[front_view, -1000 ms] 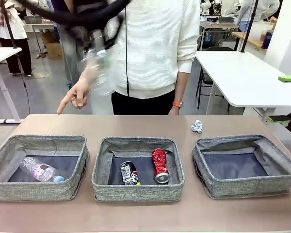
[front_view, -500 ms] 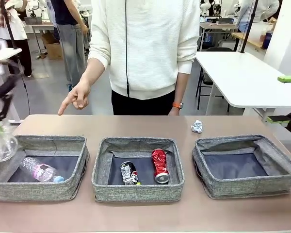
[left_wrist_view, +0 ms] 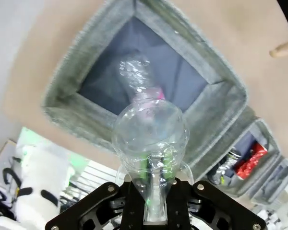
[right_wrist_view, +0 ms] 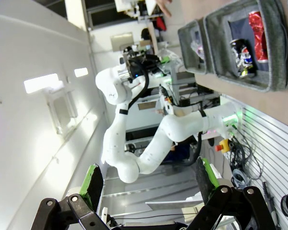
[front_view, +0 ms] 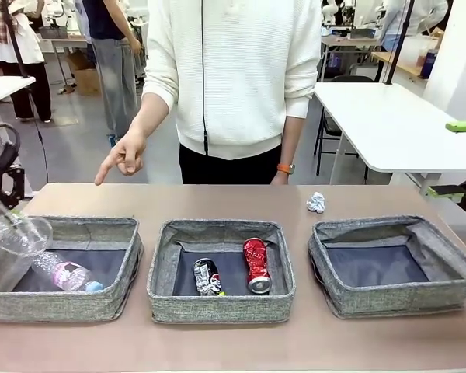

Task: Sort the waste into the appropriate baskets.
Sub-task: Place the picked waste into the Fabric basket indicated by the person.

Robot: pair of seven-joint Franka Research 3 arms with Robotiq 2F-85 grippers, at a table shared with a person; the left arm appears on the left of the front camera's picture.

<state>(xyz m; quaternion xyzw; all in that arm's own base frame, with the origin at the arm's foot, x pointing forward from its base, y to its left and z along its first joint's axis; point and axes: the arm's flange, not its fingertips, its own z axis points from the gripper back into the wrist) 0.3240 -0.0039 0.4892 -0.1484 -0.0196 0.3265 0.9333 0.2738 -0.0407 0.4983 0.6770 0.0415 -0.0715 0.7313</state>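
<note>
Brown worktop (front_view: 233, 342): three low square baskets of grey woven fabric are set in a row along it.

Left grey basket (front_view: 78, 303): a clear plastic bottle with a pinkish label (front_view: 64, 273) is laid on its dark bottom. Seen from the left wrist, the same bottle (left_wrist_view: 134, 76) lies directly beyond the held cup.

Clear plastic cup (front_view: 19, 231): held tilted over the left basket's near-left corner, above the rim. It is clamped at its base by the left end effector (left_wrist_view: 151, 201), whose fingers are closed on it; the cup (left_wrist_view: 150, 139) covers part of the basket interior in that view.

Middle grey basket (front_view: 217, 307): a crushed red can (front_view: 255, 264) and a crushed dark can (front_view: 206, 277) are lying side by side, apart.

Right grey basket (front_view: 450, 299): dark bottom showing.

Crumpled white paper ball (front_view: 316, 203): resting on the worktop behind the right basket, near the far edge.

Right end effector (right_wrist_view: 149, 189): fingers spread wide, nothing between them, kept at the worktop's right side.

Person's hand (front_view: 123, 158): held above the far edge, forefinger pointing down-left towards the left basket.

White side table (front_view: 388, 124): standing behind, to the right.
</note>
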